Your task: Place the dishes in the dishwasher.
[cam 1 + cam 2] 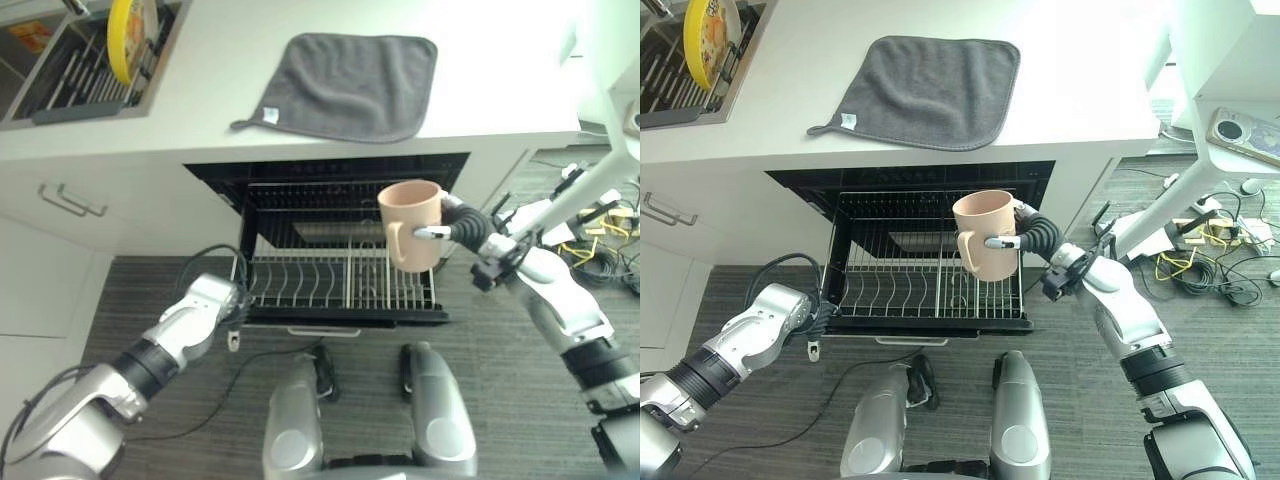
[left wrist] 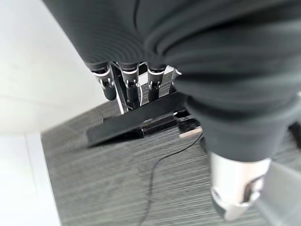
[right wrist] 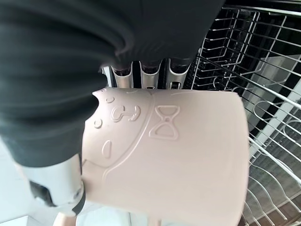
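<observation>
The right hand [image 1: 1025,236] has its fingers curled round the pink mug [image 1: 987,234], held upright above the pulled-out rack [image 1: 890,290]. Best turn it mouth-down and lower it between the tines before letting go. The left hand [image 2: 131,82] rests straight-fingered at the rack's front left corner.

Pale pink matt mug [image 1: 411,224], smooth with embossed relief. Below it, thin shiny metal wire dish rack [image 1: 340,281]. Above the rack: smooth white matt tabletop [image 1: 230,90] carrying soft grey fuzzy cloth [image 1: 345,85].

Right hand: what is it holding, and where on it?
The right hand holds the pink mug upright by its side, fingers wrapped round the body, above the dishwasher rack.
</observation>
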`<state>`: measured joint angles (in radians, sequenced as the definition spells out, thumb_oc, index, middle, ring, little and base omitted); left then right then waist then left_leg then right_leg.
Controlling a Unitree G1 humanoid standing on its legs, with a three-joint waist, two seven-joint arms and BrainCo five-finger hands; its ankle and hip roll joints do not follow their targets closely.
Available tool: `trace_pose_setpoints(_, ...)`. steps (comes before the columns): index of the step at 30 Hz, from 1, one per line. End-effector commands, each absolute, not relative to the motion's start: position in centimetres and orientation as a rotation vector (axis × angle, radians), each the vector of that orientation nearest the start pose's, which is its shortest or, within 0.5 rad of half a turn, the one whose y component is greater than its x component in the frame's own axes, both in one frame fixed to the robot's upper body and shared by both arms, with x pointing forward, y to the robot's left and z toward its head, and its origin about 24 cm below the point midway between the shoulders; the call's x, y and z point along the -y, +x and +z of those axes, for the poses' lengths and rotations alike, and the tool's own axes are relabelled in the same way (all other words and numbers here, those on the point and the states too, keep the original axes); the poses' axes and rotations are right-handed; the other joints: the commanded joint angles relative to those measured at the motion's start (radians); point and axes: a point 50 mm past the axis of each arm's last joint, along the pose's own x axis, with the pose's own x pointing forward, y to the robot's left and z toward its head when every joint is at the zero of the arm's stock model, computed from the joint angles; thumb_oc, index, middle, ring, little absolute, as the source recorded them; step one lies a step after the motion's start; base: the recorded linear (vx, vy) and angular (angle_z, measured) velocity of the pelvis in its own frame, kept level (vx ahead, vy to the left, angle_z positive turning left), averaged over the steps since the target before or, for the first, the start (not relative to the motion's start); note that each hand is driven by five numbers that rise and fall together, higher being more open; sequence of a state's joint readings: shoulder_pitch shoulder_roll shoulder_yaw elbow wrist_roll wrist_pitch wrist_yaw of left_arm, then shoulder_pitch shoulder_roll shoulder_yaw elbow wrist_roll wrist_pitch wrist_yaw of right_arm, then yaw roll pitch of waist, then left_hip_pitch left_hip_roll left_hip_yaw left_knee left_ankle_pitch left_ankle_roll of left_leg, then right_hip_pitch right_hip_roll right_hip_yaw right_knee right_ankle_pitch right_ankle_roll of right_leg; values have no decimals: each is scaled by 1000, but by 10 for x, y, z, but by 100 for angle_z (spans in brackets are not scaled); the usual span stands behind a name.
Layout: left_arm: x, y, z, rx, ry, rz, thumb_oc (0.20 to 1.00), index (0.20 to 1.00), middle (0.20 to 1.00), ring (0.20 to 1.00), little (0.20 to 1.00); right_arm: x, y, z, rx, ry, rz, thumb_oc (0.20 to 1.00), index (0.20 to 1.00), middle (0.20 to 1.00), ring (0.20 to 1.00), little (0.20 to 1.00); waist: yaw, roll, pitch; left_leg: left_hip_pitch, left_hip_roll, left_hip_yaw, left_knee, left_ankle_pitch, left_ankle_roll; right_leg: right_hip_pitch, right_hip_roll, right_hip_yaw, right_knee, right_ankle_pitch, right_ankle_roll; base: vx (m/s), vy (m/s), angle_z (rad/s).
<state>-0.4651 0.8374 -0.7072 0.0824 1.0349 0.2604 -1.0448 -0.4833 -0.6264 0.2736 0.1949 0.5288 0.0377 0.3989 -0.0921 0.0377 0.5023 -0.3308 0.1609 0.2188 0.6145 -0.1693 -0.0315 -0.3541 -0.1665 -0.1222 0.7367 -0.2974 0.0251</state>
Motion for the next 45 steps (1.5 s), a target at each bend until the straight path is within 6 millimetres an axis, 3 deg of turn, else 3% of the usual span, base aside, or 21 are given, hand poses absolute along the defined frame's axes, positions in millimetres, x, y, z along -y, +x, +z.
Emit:
trace_pose_setpoints(1, -230, 242, 28, -1102, 1921, -1122, 1000, 1000, 1000, 1000, 1000, 170, 328, 162, 218, -200, 627, 200, 200, 200, 200, 200, 18, -12, -43, -52, 1, -83, 61, 24, -2, 74, -29, -4, -129, 134, 55, -37, 16, 2)
trace_pose_setpoints(3, -227, 231, 21, -1097, 1925, -1193, 1000, 1000, 1000, 1000, 1000, 176, 332, 158, 188, -219, 580, 200, 200, 200, 200, 200, 25, -3, -35, -53, -1, -86, 58, 27, -4, 73, -31, -7, -127, 132, 55, -29, 31, 0)
trace_pose_setpoints(11, -226, 217, 9, -1060, 1853, -1228, 1000, 1000, 1000, 1000, 1000, 210, 355, 150, 52, -190, 357, 200, 200, 200, 200, 200, 60, 22, -20, -58, -13, -97, 45, 29, -5, 75, -40, -26, -133, 129, 54, -19, 8, 1)
trace_pose_setpoints(18, -225, 200, -14, -1035, 1805, -1269, 1000, 1000, 1000, 1000, 1000, 230, 375, 151, -38, -115, 216, 200, 200, 200, 200, 200, 88, 64, -15, -65, -28, -104, 41, 29, -4, 63, -55, -34, -115, 116, 46, 2, 42, 9)
trace_pose_setpoints(24, -207, 193, -25, -962, 1723, -1290, 1000, 1000, 1000, 1000, 1000, 247, 378, 134, -140, -79, 119, 200, 200, 200, 200, 200, 100, 98, -17, -73, -48, -105, 50, 24, 3, 44, -67, -36, -90, 106, 35, 32, 56, 3)
trace_pose_setpoints(31, -193, 193, -33, -866, 1668, -1273, 1000, 1000, 1000, 1000, 1000, 255, 386, 135, -213, -122, 79, 200, 200, 200, 200, 200, 98, 144, -5, -81, -70, -102, 55, 19, 6, 5, -82, -21, -41, 77, 27, 9, 87, -2)
trace_pose_setpoints(41, -181, 200, -29, -772, 1677, -1228, 1000, 1000, 1000, 1000, 1000, 256, 386, 122, -300, -148, 60, 200, 200, 200, 200, 200, 96, 165, 13, -83, -90, -90, 32, 10, 18, -43, -93, -9, -10, 69, 23, -28, 52, 0)
trace_pose_setpoints(42, -180, 200, -28, -768, 1681, -1228, 1000, 1000, 1000, 1000, 1000, 256, 386, 120, -319, -143, 63, 244, 244, 244, 244, 244, 96, 163, 15, -82, -91, -90, 30, 7, 19, -47, -93, -8, -8, 68, 24, -14, 1, 5)
trace_pose_setpoints(43, -180, 201, -28, -766, 1683, -1226, 1000, 1000, 1000, 1000, 1000, 256, 385, 118, -330, -138, 65, 570, 570, 570, 570, 570, 96, 162, 16, -82, -91, -89, 27, 6, 19, -49, -93, -8, -8, 69, 23, -26, -6, 5)
trace_pose_setpoints(44, -180, 201, -28, -766, 1686, -1224, 1000, 1000, 1000, 1000, 1000, 256, 385, 117, -339, -133, 69, 1000, 1000, 1000, 1000, 1000, 96, 161, 17, -81, -91, -90, 26, 5, 20, -50, -93, -9, -7, 69, 23, 0, 0, 0)
trace_pose_setpoints(45, -181, 201, -29, -773, 1688, -1222, 1000, 1000, 1000, 1000, 1000, 257, 385, 117, -351, -129, 66, 1000, 1000, 1000, 1000, 1000, 97, 161, 16, -79, -92, -89, 21, 4, 20, -51, -92, -10, -9, 68, 22, 0, 0, 0)
